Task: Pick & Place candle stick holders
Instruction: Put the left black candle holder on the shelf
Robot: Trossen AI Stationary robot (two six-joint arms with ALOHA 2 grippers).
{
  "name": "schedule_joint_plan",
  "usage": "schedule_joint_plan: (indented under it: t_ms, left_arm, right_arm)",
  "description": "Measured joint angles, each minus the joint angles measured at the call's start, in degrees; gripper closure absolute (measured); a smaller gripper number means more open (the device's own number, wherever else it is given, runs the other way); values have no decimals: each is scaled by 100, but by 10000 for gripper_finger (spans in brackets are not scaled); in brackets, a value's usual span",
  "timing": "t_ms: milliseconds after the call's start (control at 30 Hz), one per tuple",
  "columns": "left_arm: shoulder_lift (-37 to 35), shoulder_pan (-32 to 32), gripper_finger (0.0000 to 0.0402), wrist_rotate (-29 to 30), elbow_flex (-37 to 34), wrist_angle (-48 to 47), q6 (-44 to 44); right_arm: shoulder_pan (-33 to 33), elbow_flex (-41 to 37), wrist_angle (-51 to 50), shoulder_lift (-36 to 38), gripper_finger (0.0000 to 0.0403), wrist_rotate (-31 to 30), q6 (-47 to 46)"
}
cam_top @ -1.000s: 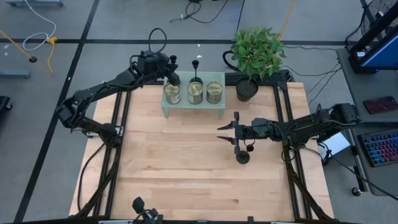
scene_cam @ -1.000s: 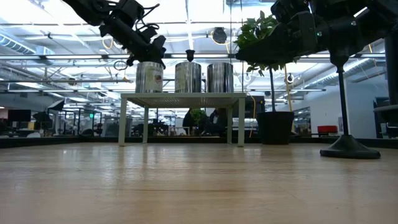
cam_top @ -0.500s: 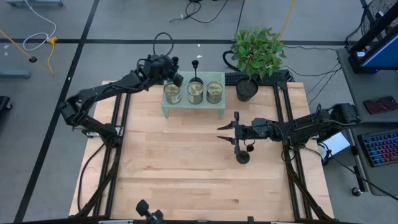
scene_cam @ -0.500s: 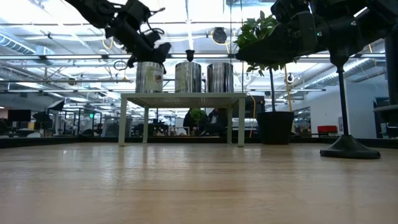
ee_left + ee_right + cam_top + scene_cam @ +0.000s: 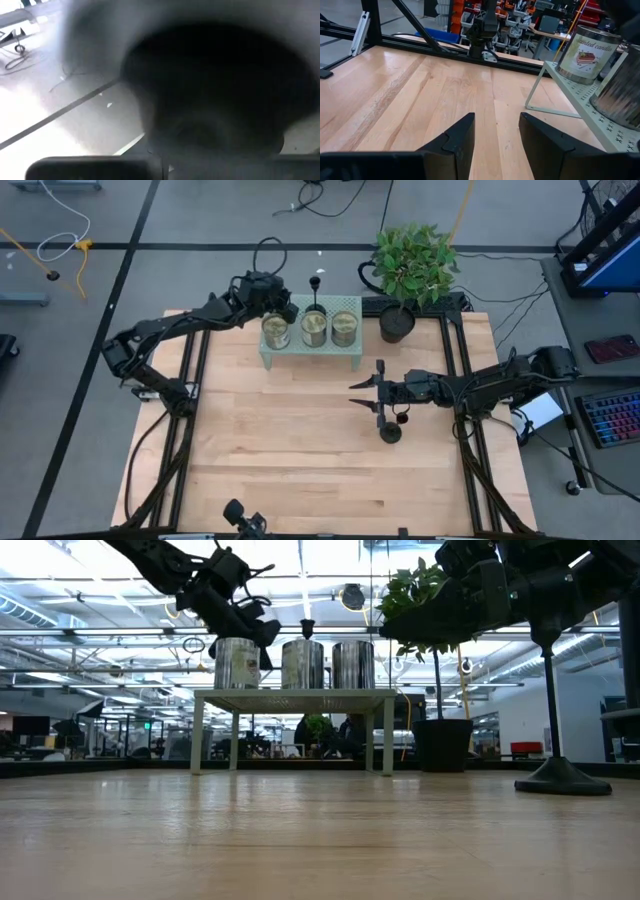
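Pale wooden planks make up the table top (image 5: 300, 450), which sits in an open workshop with a grey floor. One matte-black candlestick holder with a round flat base and thin stem (image 5: 389, 431) stands upright on the right half of the table; in the low view it rises at the far right (image 5: 561, 778). A second black candlestick holder (image 5: 315, 283) shows its tiny cup top above the middle tin; whether it stands inside that tin or just behind it cannot be told. The right gripper (image 5: 358, 393) hovers just beside the first holder's stem, pointing towards the table's middle, its jaws partly open with nothing between them, as the right wrist view confirms (image 5: 496, 117). Near the table's far edge stands a small pale-green perforated metal shelf (image 5: 311, 358) bearing three shiny cylindrical tins in a row: left tin (image 5: 276, 331), middle tin (image 5: 314, 329) and right tin (image 5: 345, 328). The left gripper (image 5: 279, 304) hangs over the left tin, close above its rim in the low view (image 5: 252, 633); it is slightly open, and its wrist view is filled by a dark blur. Just beside the shelf, at the far right corner, sits a black plant pot (image 5: 396, 327) holding a leafy green plant (image 5: 413, 260).
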State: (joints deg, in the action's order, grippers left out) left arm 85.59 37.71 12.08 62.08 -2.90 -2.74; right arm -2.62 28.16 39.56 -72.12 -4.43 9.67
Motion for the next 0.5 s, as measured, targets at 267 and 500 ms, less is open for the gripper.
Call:
schedule_joint_plan:
  t_ms: [267, 500]
  left_arm:
    - [-3, -1, 333, -2, -2, -40, 47]
    - [-3, -28, 332, -4, -2, -37, 108]
  right_arm:
    - [0, 0, -13, 0, 257, 0, 0]
    - [-1, 0, -16, 0, 257, 0, 0]
